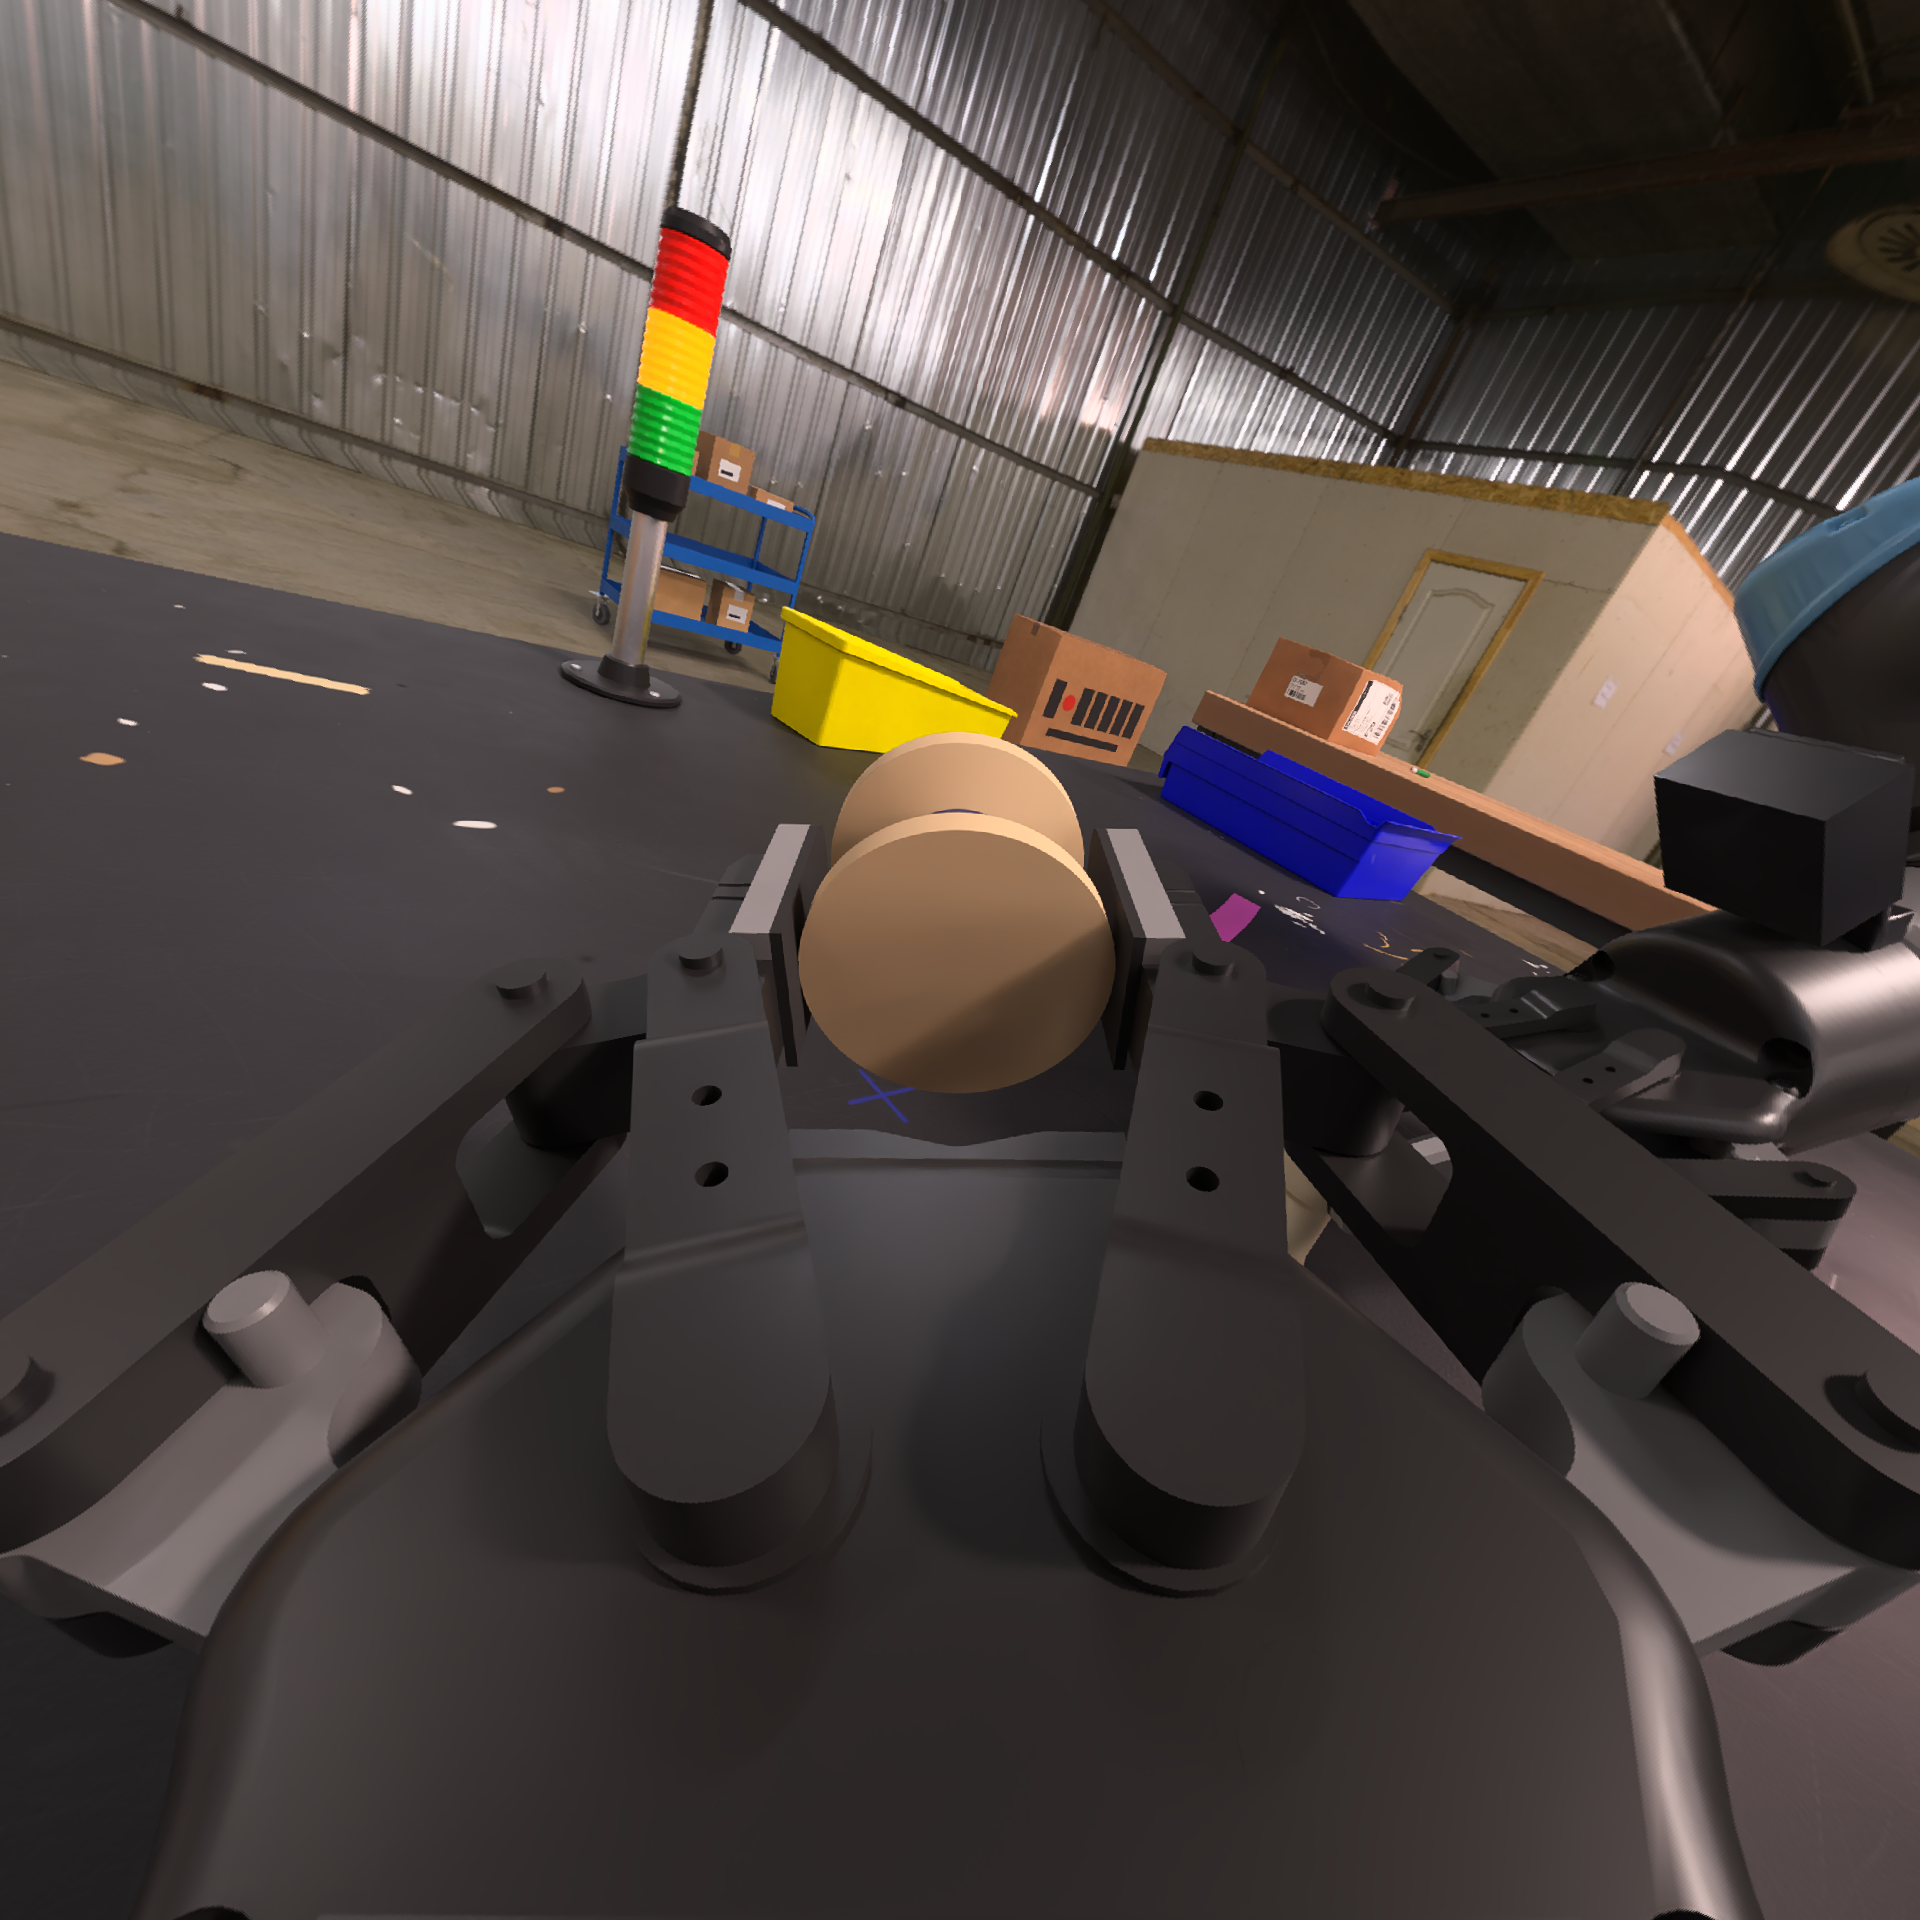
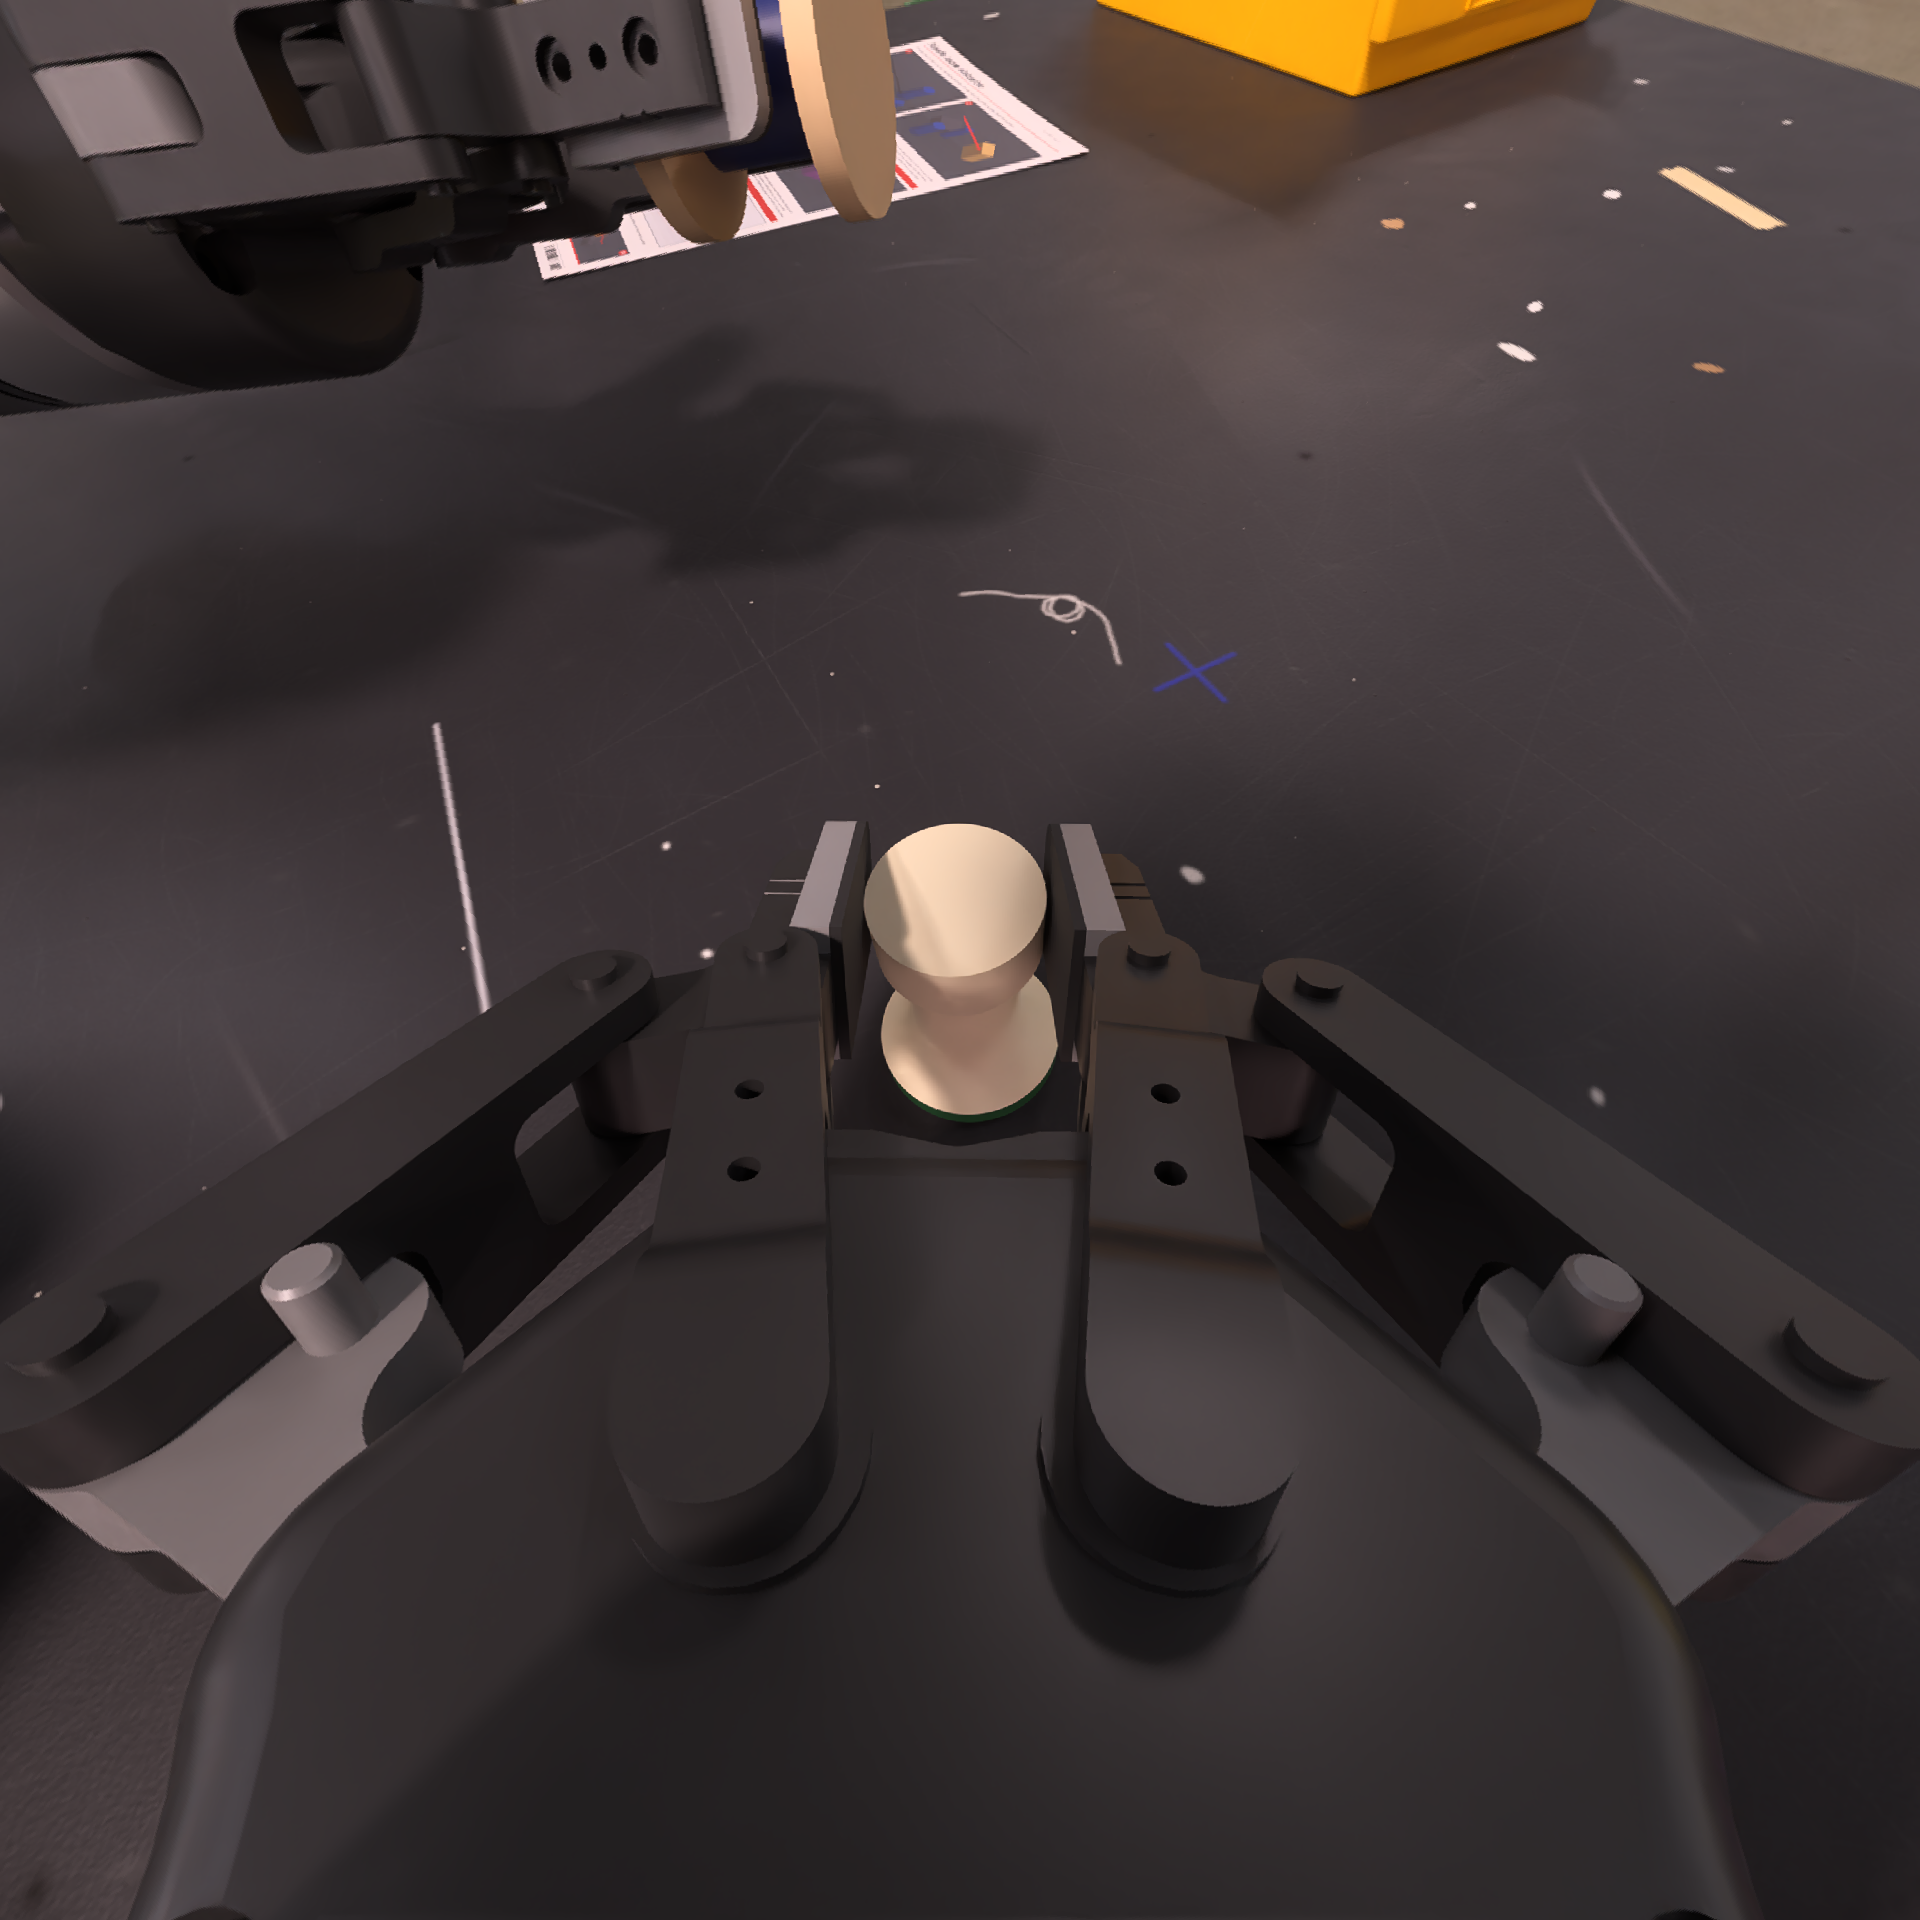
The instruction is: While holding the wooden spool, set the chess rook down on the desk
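Rook (image 2: 958,977) first: the pale chess piece sits at the centre of my right wrist view, clamped between the two pads of the right pincer (image 2: 958,914), its flat round end facing the camera and a thin green rim showing at its other end. I see it held above the dark tabletop (image 2: 1455,831); I cannot tell how far off the surface it is.

My left pincer (image 1: 956,894) is clenched on the wooden spool (image 1: 956,951), at the middle of the left wrist view, with one tan disc facing the camera and the second disc behind it. That same spool (image 2: 836,104) shows in the upper left of the right wrist view, where the pads press on its dark blue core between the discs, well clear of the tabletop, with a printed sheet (image 2: 987,114) lying beneath it.

On the tabletop ahead of the rook I see a blue cross mark (image 2: 1195,672) and a white scribble (image 2: 1060,608) just left of it. A yellow bin (image 2: 1351,42) sits at the top edge. In the left wrist view a signal tower (image 1: 675,416) stands in the upper left, with a blue bin (image 1: 1299,821) at right.
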